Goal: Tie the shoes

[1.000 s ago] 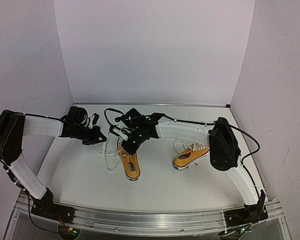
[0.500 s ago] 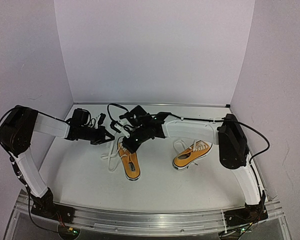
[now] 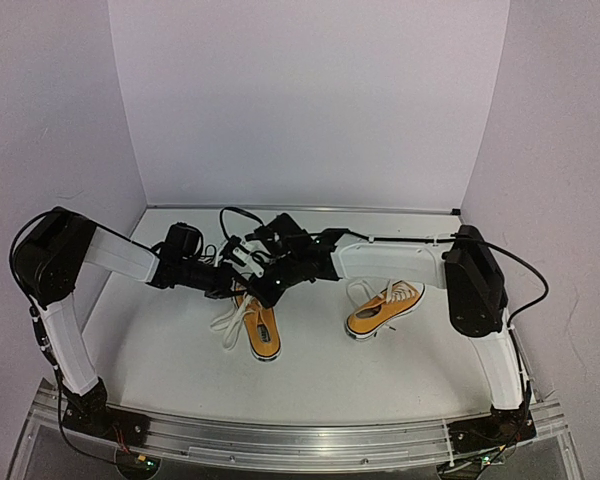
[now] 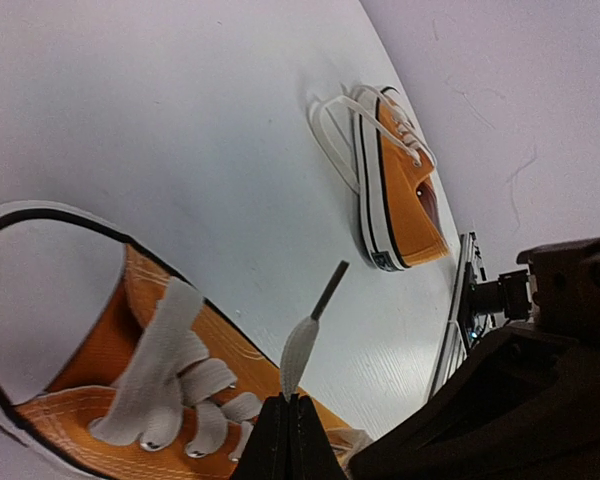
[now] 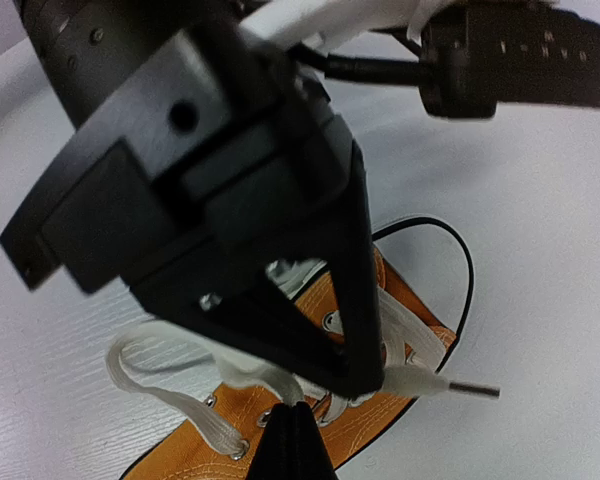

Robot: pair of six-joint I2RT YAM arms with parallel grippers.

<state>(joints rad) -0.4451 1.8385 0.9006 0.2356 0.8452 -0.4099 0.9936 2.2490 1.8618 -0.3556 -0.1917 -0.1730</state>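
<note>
Two robot arms meet over the first sneaker [image 3: 263,335] near the middle of the white table [image 3: 160,360], and from above their black wrists hide its toe and most of its lacing. Only the heel end, the orange canvas and an untied loop [image 3: 228,318] spilling to its left are clear. In that overhead view neither set of fingers can be made out. The wrist cameras fill the gap. The left gripper [image 4: 290,402] has its slim dark fingers pressed together on a flat white woven lace end [image 4: 298,350], whose thin grey aglet [image 4: 330,290] sticks out past the tips. The right gripper [image 5: 292,412] is likewise fully closed, its point among the crossed laces over the sneaker's tongue. Whether it has caught a strand there cannot be told, because the wedge-shaped black body of the left gripper fills much of that frame. The left wrist view cuts off the near sneaker at the bottom edge, showing a black-lined white rubber rim, metal eyelets and stitched canvas. The second sneaker [image 3: 380,312] sits apart on the right side of the table, resting on its sole with the toe to the right. Its laces lie slack beside it, and no gripper touches it. A dark blur of the right arm blocks the lower right corner of the left wrist view.
</note>
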